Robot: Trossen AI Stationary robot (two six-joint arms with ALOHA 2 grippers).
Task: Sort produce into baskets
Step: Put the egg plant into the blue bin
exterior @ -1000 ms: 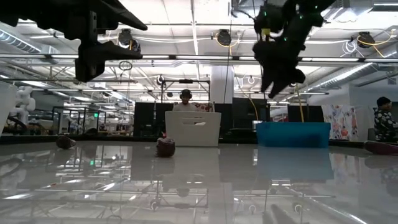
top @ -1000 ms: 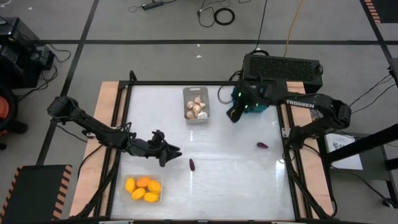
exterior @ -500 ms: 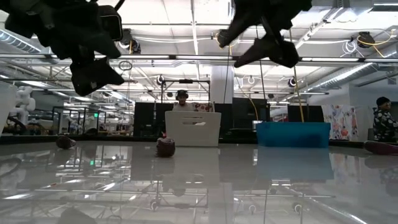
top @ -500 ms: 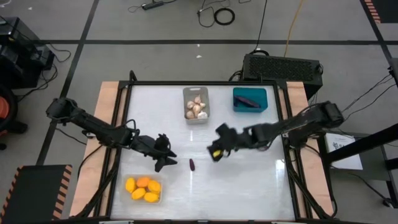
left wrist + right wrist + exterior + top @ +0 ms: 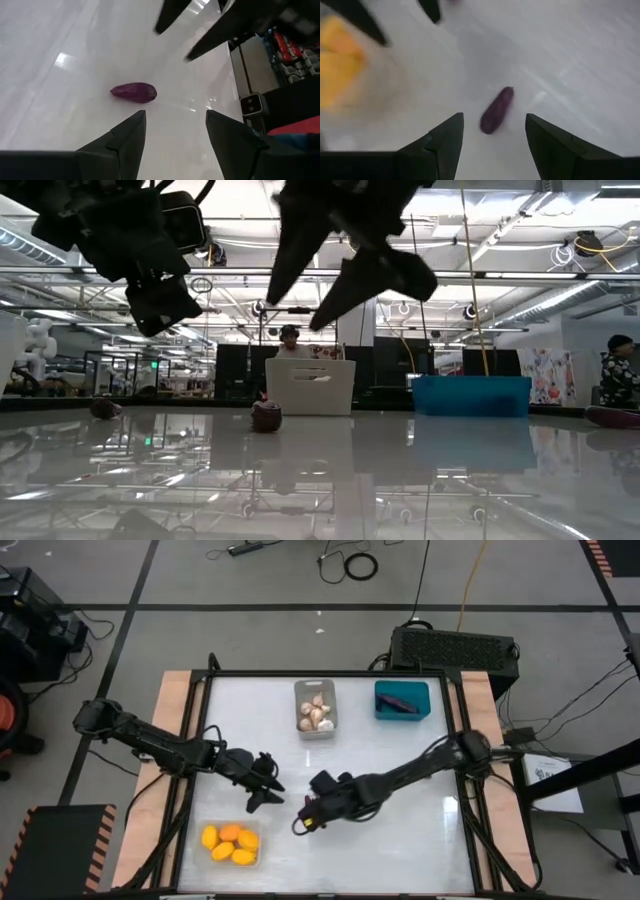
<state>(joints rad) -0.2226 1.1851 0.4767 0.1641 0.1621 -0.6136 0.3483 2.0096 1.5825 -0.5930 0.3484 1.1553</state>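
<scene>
A small purple eggplant lies on the white table between my two grippers; it also shows in the left wrist view and the low view. My right gripper is open and hovers over it, one finger on either side, touching nothing. My left gripper is open and empty just to its left, above the table. The teal basket holds a long eggplant. The grey basket holds garlic bulbs. The clear basket holds yellow and orange fruits.
A black perforated box stands behind the table's far right edge. The right arm stretches slanting across the table's middle. Bare table lies at the near right and the far left.
My right gripper has swept from above the teal basket toward the table's near left and come down over the small eggplant, staying open. With the arm gone from it, the long eggplant shows lying in the teal basket.
</scene>
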